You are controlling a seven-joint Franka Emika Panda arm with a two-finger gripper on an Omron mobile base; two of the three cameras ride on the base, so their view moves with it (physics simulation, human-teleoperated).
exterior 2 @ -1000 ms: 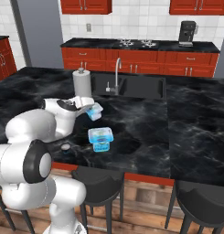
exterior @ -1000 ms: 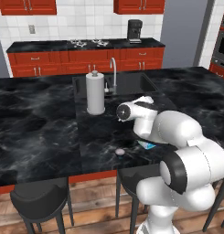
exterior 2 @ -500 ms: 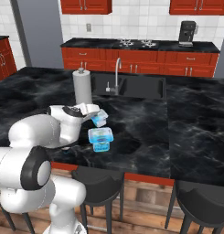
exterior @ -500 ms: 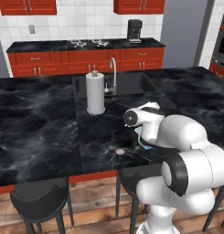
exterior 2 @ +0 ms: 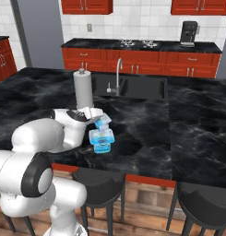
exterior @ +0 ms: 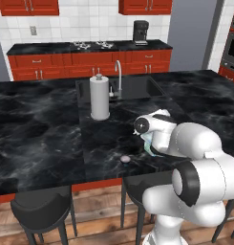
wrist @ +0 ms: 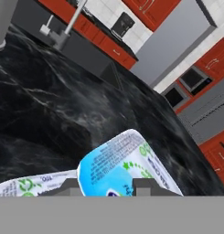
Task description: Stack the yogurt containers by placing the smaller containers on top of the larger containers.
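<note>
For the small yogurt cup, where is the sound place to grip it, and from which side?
Grip the small yogurt cup across its two flat side walls, just under the white flanged lid, coming in from the side. The squarish body gives parallel faces, and this leaves its base free above the larger tub. The pincer holds it about so.

The table (exterior 2: 188,133) is black marble with thin white veins. The small yogurt cup (exterior 2: 103,123) is light blue with a white lid; the bigger tub (exterior 2: 101,140) is light blue with a darker blue base. The paper-towel roll (exterior: 100,97) is white. The cabinets (exterior 2: 146,62) are red. The little disc (exterior: 124,158) is grey.
</note>
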